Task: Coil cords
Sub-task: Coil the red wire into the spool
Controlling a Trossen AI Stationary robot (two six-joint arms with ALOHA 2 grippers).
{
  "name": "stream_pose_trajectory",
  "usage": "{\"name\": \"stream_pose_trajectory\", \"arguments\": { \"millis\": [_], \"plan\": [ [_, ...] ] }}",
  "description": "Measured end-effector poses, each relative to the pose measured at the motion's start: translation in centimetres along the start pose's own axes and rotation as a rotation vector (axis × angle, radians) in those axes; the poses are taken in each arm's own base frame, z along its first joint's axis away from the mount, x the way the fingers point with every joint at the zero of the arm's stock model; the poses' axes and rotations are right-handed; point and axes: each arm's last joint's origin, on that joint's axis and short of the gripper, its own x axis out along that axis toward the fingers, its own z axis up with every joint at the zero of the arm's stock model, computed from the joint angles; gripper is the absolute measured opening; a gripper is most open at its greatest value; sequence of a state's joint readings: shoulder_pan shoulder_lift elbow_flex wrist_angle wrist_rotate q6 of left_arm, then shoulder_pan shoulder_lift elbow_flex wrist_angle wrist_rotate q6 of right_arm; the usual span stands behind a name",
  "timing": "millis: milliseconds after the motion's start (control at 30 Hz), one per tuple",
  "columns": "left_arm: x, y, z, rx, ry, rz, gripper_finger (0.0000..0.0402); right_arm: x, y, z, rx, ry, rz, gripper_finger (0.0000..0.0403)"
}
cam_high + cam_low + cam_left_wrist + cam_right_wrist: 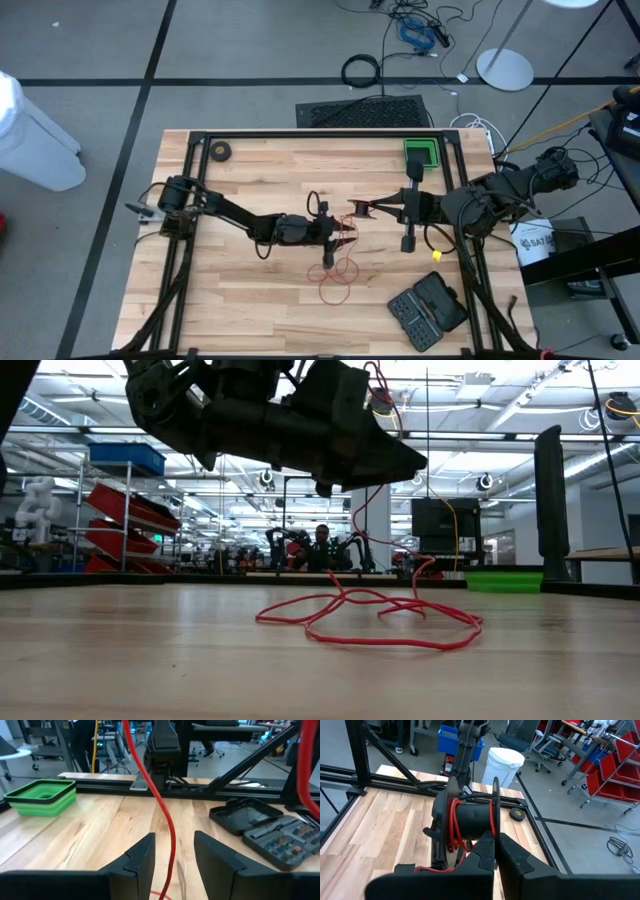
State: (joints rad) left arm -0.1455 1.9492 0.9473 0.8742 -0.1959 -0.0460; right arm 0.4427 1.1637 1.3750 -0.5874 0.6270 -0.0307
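Wooden slats make up the table point(250, 290), with a green tray point(421, 153) at its far edge and an open bit case point(429, 310) at the near right. Mid-table, the right gripper point(495, 851) pinches the black reel point(470, 822) by its flange — fingers closed on it. From the reel, the red cord point(370, 615) hangs to loose loops on the wood, passing between the left gripper point(172, 857) and its parted fingers — contact unclear.
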Motion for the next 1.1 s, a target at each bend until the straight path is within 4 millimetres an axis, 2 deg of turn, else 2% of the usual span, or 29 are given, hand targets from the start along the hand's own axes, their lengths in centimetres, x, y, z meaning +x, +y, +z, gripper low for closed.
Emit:
{"name": "stream_pose_trajectory", "arguments": {
  "millis": [800,1100],
  "plan": [
    [-0.11,-0.48,-0.4,0.009,0.032,-0.011,0.0138,0.0,0.0,-0.16,-0.01,0.014,0.0,0.0],
    [-0.21,-0.74,-0.44,0.015,0.031,0.047,0.0138,0.0,0.0,-0.16,-0.01,0.014,0.0,0.0]
  ]
}}
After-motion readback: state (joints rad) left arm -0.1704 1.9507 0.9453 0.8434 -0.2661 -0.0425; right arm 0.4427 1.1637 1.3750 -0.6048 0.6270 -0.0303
